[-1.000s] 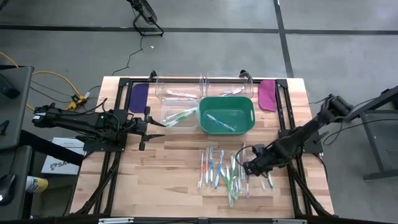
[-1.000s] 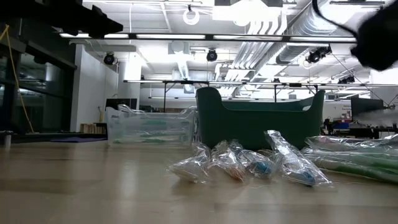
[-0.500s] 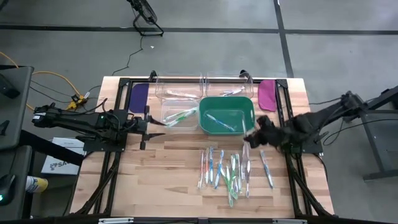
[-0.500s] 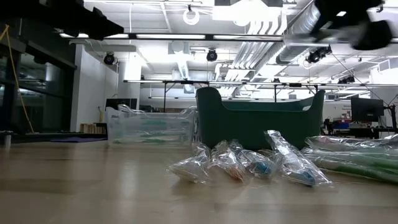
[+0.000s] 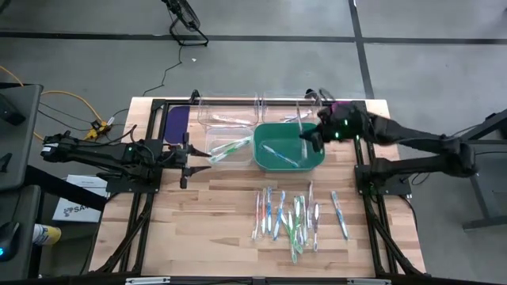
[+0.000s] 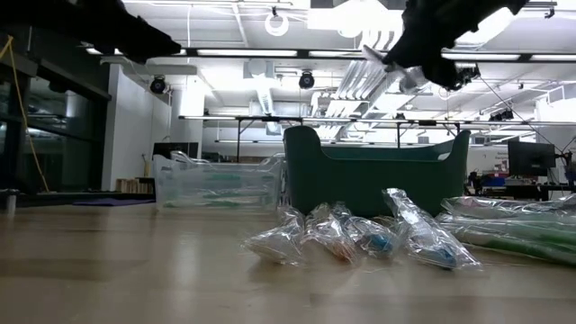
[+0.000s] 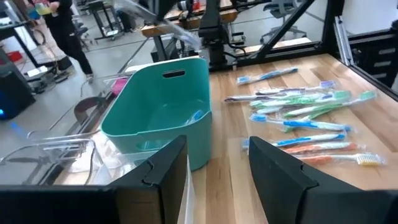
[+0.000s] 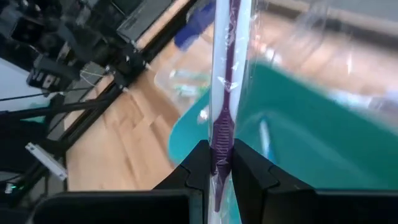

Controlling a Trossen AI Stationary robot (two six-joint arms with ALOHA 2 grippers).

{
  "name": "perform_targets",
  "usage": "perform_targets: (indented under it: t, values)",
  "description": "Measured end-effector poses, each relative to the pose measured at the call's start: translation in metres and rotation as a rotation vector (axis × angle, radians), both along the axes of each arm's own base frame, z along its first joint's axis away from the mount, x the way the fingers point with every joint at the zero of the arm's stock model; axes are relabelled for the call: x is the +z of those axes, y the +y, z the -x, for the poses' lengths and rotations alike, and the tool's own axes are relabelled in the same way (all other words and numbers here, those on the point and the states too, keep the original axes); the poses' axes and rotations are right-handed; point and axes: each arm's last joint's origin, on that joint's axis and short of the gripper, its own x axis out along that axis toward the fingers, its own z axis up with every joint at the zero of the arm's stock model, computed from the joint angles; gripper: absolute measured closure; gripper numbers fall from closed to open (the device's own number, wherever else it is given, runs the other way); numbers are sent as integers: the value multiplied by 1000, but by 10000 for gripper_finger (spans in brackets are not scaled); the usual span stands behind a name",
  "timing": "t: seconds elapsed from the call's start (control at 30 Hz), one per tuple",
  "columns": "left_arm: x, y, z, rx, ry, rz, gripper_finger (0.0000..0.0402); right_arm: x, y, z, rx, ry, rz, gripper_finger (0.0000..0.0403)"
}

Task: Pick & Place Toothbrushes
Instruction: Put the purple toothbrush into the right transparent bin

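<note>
One wrapped purple toothbrush (image 8: 224, 93) pinched in right gripper (image 5: 314, 136), over green bin (image 5: 317, 158) at two o'clock: best released low, centred; left gripper (image 7: 214, 168) parted, idle

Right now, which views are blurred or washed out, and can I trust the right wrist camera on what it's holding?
Right wrist view: background smeared, but the wrapped purple toothbrush in the right gripper reads clearly, with glare on its wrapper. Low view: ceiling lights blow out the top, and the arm is a dark silhouette. Left wrist view: the left gripper's fingers are soft; the green bin is sharp. High view: even.
</note>
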Motion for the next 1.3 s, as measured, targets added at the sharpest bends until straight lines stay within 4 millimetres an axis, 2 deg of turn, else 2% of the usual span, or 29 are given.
perform_targets:
  t: [0.23,0.33,0.53,0.73,1.0,1.3]
  values:
    - [1,1,0,43,-12,23,236,25,-55,-6,47,9,199,366]
    - [1,1,0,57,-13,27,236,29,-76,-13,61,65,263,366]
    - [1,2,0,80,-13,39,236,22,-114,-27,119,270,317,366]
    - [1,3,0,106,-14,35,236,6,-146,-39,138,503,391,366]
    - [1,3,0,111,-14,34,236,-25,-169,-55,209,687,443,365]
    - [0,3,0,114,-7,33,236,-47,-173,-63,291,840,494,360]
